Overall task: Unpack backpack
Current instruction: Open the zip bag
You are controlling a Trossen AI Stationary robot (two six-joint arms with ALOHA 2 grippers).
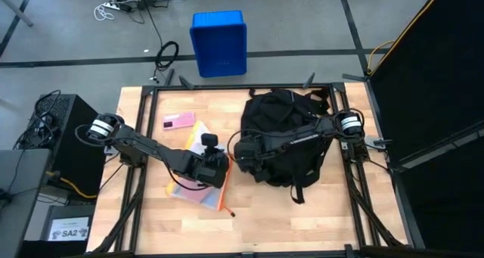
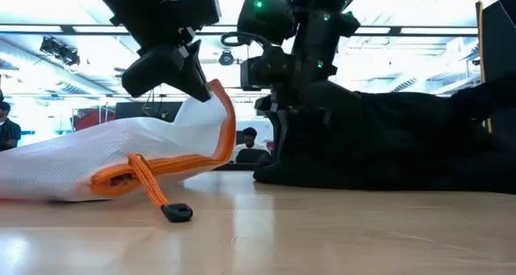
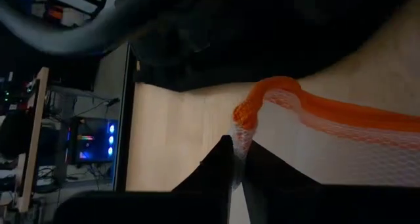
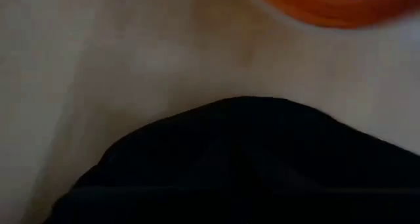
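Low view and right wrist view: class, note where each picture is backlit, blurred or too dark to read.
Low view: bright ceiling lights behind leave the backpack a near-black silhouette, while the white mesh pouch glows. Right wrist view: everything is soft and out of focus, with a dark mass filling the lower half and an orange blur at the top edge.

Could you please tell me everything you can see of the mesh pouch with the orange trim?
The pouch is a soft white mesh bag edged with an orange band, from which an orange cord ends in a small black tab lying on the table. It lies partly on the wood beside the backpack, over some papers. One corner is lifted: the left gripper is shut on the mesh just below the orange edge.
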